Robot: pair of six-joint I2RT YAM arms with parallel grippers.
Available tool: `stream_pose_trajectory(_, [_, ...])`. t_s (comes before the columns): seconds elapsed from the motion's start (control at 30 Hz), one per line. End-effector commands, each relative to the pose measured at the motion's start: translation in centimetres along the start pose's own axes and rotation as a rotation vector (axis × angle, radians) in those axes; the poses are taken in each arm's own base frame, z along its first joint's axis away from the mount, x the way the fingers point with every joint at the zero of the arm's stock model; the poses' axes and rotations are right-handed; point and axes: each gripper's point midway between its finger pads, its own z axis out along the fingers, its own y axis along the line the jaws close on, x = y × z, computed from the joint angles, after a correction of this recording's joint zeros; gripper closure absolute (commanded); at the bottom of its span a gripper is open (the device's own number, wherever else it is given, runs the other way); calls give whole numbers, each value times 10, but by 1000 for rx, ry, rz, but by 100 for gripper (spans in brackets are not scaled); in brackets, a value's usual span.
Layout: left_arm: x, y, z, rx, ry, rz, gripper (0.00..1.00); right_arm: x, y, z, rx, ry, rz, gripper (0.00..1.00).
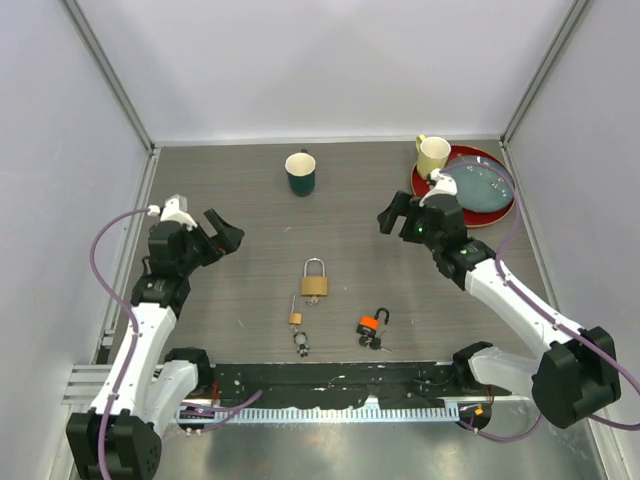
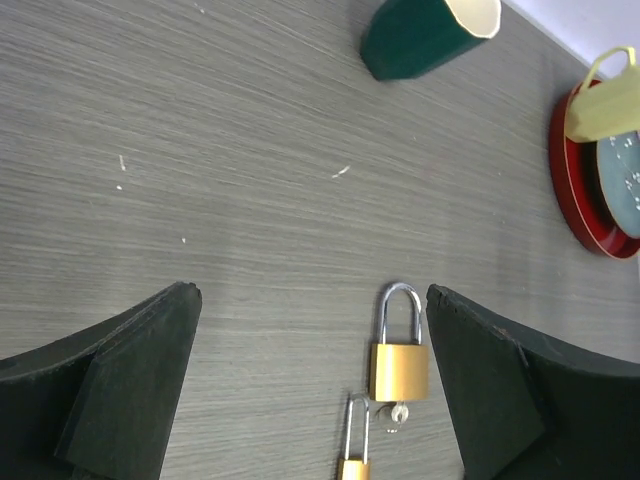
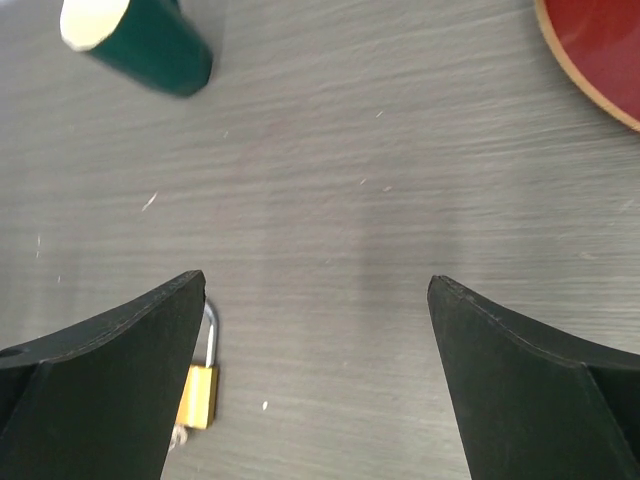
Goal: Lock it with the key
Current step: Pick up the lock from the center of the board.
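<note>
A large brass padlock (image 1: 314, 280) lies flat mid-table with its shackle closed and a small key (image 2: 398, 413) at its bottom. It also shows in the left wrist view (image 2: 400, 365) and the right wrist view (image 3: 200, 390). A small brass padlock (image 1: 296, 312) with a long shackle lies just below it, with keys (image 1: 302, 343) beneath. An orange padlock (image 1: 370, 322) with an open shackle lies to the right. My left gripper (image 1: 225, 232) is open and empty, left of the locks. My right gripper (image 1: 392, 215) is open and empty, up and right of them.
A dark green mug (image 1: 300, 172) stands at the back centre. A yellow mug (image 1: 432, 155) and a grey-blue plate (image 1: 485, 185) sit on a red plate (image 1: 428, 190) at the back right. White walls close in the table.
</note>
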Motion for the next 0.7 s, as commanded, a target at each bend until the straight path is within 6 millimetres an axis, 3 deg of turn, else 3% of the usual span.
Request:
stream_pose_trajectory(0.0, [-14,-23,-15,124,-85,34,0,-1,22,-5,-24,-30,-12,1])
stream_pose_trajectory(0.13, [6,-12,-17,71,15,29,0,5,26,-13,-25,4,-20,1])
stream_pose_trajectory(0.4, [24,-24,-19,87,188,-1,0,27,21,-21,-19,123,-68,1])
stream_pose_trajectory(0.53, [38,-30,-9,56,238,8,0,37,22,-23,-44,148,-75,1])
stream_pose_trajectory(0.67, [65,-39,14,-24,318,83,0,43,19,-25,-49,168,-106,1])
